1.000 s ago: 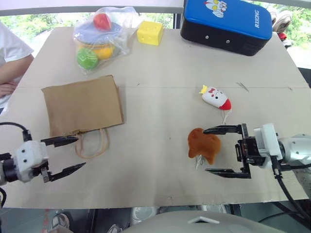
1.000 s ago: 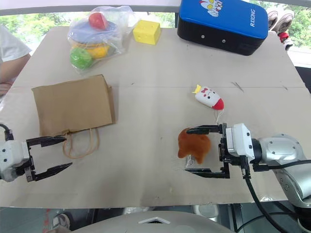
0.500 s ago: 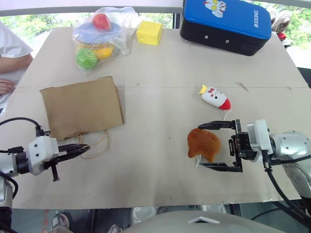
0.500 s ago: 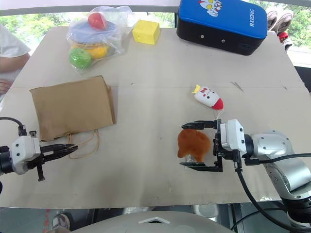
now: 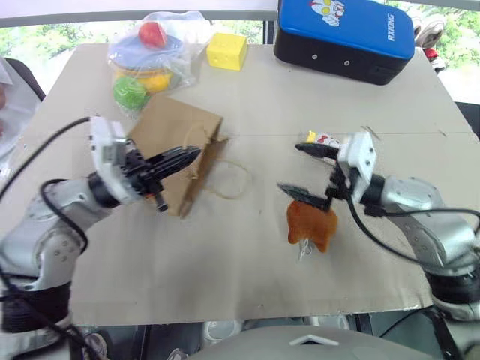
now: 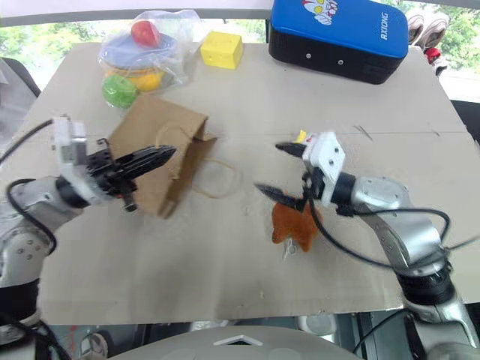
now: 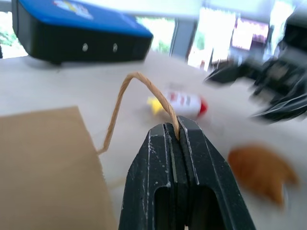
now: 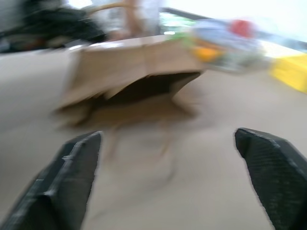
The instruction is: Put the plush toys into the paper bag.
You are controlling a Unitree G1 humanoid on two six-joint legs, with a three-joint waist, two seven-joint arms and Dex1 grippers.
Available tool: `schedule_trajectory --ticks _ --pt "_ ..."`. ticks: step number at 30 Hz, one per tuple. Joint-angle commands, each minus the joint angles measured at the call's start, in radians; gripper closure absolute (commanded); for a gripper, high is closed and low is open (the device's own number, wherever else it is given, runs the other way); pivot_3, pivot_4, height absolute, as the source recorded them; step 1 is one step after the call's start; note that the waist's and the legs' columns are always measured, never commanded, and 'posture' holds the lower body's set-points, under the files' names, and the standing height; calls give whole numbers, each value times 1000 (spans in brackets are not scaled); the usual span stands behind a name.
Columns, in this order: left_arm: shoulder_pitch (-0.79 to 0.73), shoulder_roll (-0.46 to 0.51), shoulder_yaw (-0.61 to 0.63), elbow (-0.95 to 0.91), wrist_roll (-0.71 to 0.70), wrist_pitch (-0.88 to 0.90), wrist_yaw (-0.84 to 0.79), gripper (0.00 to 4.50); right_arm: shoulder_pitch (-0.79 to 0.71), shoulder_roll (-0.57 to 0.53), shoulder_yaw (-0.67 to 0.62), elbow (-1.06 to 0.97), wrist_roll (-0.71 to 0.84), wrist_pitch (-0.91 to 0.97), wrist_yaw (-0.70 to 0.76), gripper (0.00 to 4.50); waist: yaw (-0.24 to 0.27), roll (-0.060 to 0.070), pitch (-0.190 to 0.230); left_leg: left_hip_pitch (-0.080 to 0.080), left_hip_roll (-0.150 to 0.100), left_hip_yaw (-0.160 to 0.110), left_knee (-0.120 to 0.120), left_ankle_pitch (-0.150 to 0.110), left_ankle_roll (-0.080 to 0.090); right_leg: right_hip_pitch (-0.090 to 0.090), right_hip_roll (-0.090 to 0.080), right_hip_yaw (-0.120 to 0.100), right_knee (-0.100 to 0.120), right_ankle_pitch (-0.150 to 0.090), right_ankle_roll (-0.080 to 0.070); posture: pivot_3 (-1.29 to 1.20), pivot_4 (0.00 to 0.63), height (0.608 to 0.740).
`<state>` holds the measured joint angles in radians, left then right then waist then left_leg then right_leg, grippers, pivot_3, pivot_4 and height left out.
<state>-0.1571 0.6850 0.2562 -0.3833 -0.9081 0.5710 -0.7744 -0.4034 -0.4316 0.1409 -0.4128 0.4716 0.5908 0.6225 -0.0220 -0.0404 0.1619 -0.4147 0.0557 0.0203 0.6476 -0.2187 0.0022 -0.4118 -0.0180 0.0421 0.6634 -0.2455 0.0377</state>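
Jaws of the left gripper [image 7: 175, 132] are pinched tight on one cord handle [image 7: 139, 84] of the paper bag [image 5: 174, 142], lifting that edge so the bag tents up off the tabletop [image 5: 247, 277] with its mouth gaping toward the other arm, while the right gripper [image 5: 309, 171] hangs with its jaws spread wide and empty, just above the brown plush toy [image 5: 311, 227], which lies flat on the tabletop below it. To my eye the job now is holding the bag open and taking hold of its edge with the right gripper: the left arm should keep the handle high and steady so the mouth doesn't sag shut, and the right should drop squarely over the toy's middle before closing, since soft plush slips out of a shallow nip. Just beyond the right gripper sits the white plush toy [image 5: 323, 139], partly hidden behind it and not yet bagged. The second handle [image 5: 232, 180] trails loose in front of the bag's mouth and could snag.
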Motion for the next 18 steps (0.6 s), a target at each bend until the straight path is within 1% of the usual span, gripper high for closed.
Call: schedule_trajectory --ticks 1,5,6,11,13,18 --pt "-39 -53 -34 -50 -14 17 59 4500 -84 54 27 30 -21 41 -47 2197 0 0 0 0 0 0 0 0 0 0 0 0 0 0 0 0 150 740" --pt "-60 -110 -36 -69 -76 52 101 4500 -155 76 132 129 -91 40 -9 4080 1 0 0 0 0 0 0 0 0 0 0 0 0 0 0 0 150 740" --pt "-64 -116 -32 -72 -90 58 106 4500 -160 78 154 148 -108 32 2 4419 3 0 0 0 0 0 0 0 0 0 0 0 -1 0 0 0 150 740" --pt "-85 -144 -8 -81 -181 94 146 4500 -194 193 207 285 -140 -43 22 4419 5 0 0 -1 0 0 0 0 0 0 0 0 -1 0 0 0 150 740" --pt "-89 -147 -4 -86 -206 105 158 4500 -207 223 216 329 -157 -70 34 4419 3 0 0 0 0 0 0 0 0 0 0 1 -1 0 0 0 150 740" --pt "-94 -143 -8 -99 -238 116 165 4500 -275 342 250 566 -216 -219 76 4419 2 0 0 0 0 0 0 0 0 0 0 0 -1 0 0 0 150 740"
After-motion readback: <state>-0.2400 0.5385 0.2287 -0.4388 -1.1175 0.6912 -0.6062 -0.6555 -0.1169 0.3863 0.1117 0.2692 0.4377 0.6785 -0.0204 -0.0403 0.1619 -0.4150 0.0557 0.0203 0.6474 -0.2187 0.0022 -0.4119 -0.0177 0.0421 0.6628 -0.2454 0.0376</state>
